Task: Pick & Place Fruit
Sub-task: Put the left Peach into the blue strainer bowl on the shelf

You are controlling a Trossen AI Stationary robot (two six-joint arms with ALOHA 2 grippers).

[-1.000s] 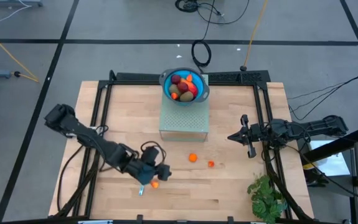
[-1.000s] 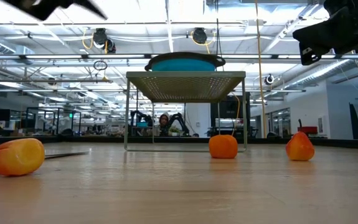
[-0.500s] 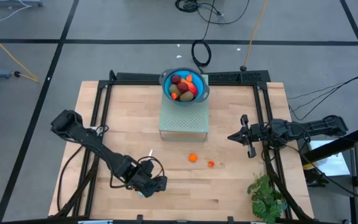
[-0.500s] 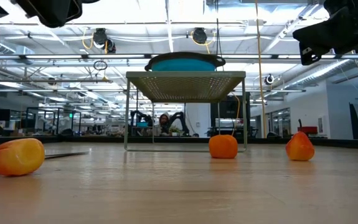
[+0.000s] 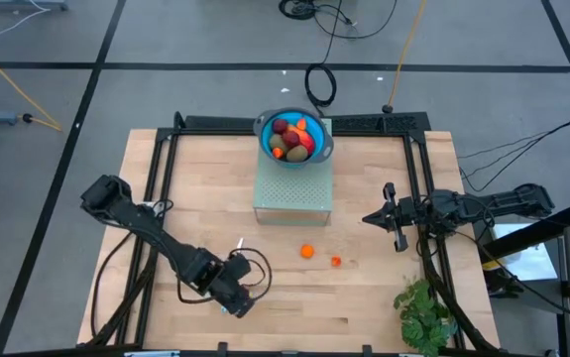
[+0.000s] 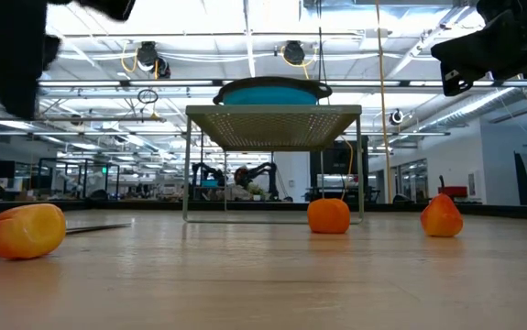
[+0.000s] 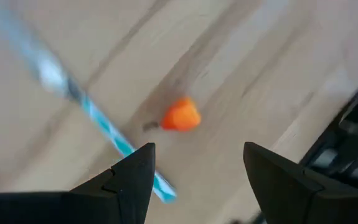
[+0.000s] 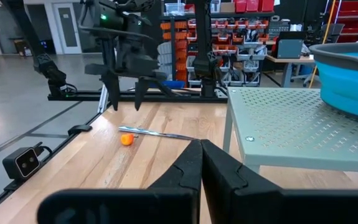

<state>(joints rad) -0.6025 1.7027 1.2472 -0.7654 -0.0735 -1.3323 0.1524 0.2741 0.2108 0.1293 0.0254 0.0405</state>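
Note:
My left gripper (image 7: pixel 197 186) is open and hovers above a small orange fruit piece (image 7: pixel 180 116) that lies on the table beside the blue-handled knife (image 7: pixel 98 124). In the high view this gripper (image 5: pixel 233 297) hides that piece. In the low view the piece (image 6: pixel 27 229) rests on the wood. An orange ball (image 5: pixel 307 251) and a small red piece (image 5: pixel 336 262) lie mid-table. More fruit fills the blue bowl (image 5: pixel 294 137), which sits on the perforated stand (image 5: pixel 292 198). My right gripper (image 5: pixel 396 220) is shut and waits at the right side.
A green leafy plant (image 5: pixel 423 312) stands at the near right corner. A black frame (image 5: pixel 166 149) runs along the table's edges. Bare wood lies between the stand and the near edge. The knife's blade (image 5: pixel 239 243) points toward the far side.
My left gripper has moved toward the table's near edge and down, ending above the orange piece by the knife, which it now covers in the high view. The fruit pieces and the knife have stayed where they were.

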